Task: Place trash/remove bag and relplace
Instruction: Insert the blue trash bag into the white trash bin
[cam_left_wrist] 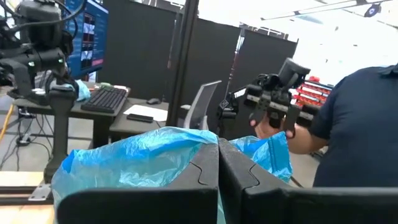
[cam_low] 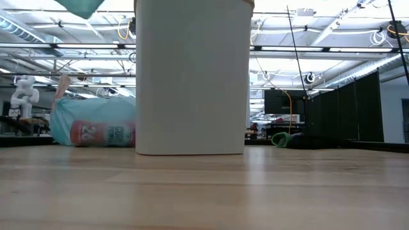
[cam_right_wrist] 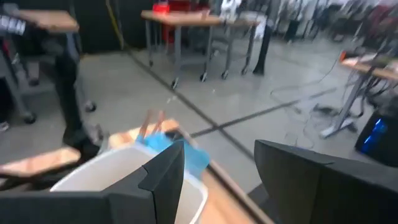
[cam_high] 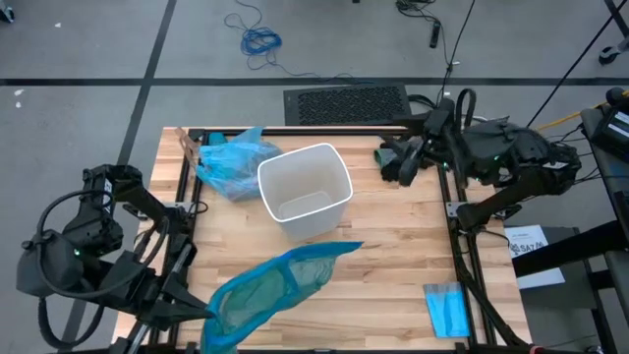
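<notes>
Both arms are dark, near-black machines of blocky links and rounded joint housings. Beside the tabletop [cam_high: 393,256], the left arm [cam_high: 108,246] carries a looping black cable and a small green light. The right arm [cam_high: 491,157] shows black jaws and bundled black cables. The person [cam_left_wrist: 354,130] wears a dark navy short-sleeved shirt.

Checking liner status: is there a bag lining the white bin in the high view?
No, the white plastic bin shows bare inside walls, with no liner over its rim.
</notes>
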Controlling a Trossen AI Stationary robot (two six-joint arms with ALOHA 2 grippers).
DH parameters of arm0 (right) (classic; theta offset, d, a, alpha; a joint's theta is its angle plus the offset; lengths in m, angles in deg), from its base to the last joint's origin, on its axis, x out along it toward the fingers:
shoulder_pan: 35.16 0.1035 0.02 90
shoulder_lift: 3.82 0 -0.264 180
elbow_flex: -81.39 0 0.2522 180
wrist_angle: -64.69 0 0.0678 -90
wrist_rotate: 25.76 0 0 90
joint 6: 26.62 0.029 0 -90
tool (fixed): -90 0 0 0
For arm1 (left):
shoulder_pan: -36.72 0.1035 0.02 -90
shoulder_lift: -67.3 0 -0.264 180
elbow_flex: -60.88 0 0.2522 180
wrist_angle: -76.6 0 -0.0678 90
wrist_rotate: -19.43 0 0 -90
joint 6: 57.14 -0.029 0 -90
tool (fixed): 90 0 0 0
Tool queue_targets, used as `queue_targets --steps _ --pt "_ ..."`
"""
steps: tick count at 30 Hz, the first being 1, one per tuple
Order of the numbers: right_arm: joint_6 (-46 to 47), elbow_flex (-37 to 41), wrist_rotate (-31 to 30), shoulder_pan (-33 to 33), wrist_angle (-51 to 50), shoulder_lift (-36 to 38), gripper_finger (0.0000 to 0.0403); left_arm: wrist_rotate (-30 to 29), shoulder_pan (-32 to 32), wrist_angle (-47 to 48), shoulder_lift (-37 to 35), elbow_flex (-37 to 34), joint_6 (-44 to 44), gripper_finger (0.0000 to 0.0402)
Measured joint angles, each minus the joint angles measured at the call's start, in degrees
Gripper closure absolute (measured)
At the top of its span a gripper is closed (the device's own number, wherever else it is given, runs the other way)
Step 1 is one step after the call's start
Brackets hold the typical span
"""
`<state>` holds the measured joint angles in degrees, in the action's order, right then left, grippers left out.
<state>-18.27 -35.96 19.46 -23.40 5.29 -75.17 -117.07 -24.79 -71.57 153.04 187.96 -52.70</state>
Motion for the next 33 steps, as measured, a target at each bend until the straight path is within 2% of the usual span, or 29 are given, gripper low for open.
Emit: queue_targets --steps 3,5,7,9,10,11,12,16,19,26,33 --pt "-3.6 0.0 0.2 -3.0 7.0 0.6 0.0216 0.0 0.0 0.0 0.0 0.0 -0.3 0.0402" --pt "-5.4 0.0 5.2 -5.4 14.9 1.3 0.0216 0.0 0.0 -0.1 0.0 0.0 -0.3 0.0402" --pt "-7.3 -0.1 19.0 -7.8 24.5 1.7 0.0216 0.0 0.0 -0.1 0.0 0.0 -0.3 0.0402" --pt "-7.2 -1.3 37.2 -9.9 28.7 1.3 0.0216 0.0 0.0 -0.1 0.0 0.0 -0.3 0.0402" --pt "-5.9 -2.4 43.7 -10.8 27.3 0.5 0.0217 0.0 0.0 -0.1 0.0 0.0 -0.1 0.0402" --pt "-4.1 -3.7 47.6 -11.6 23.4 0.0 0.022 -0.1 0.0 -0.1 0.0 0.0 0.2 0.0402" --pt "-2.8 -4.7 49.0 -12.0 17.8 -0.4 0.0223 -0.2 0.0 -0.1 0.0 0.0 0.7 0.0402" --pt "0.2 -5.1 45.2 -12.5 -2.7 -0.9 0.0237 -0.6 0.0 -2.1 0.0 0.0 0.1 0.0402" --pt "2.9 -5.2 43.7 -11.1 -8.4 -0.6 0.0244 -0.1 0.3 -6.2 0.0 0.0 -3.7 0.0402" --pt "1.2 -5.2 42.9 -8.2 -3.0 -0.7 0.0248 11.1 3.0 -17.2 0.0 0.0 -17.5 0.0402" --pt "-0.4 -5.3 42.8 -8.2 2.2 -0.3 0.0248 18.3 6.8 -26.3 0.0 0.0 -29.4 0.0402"
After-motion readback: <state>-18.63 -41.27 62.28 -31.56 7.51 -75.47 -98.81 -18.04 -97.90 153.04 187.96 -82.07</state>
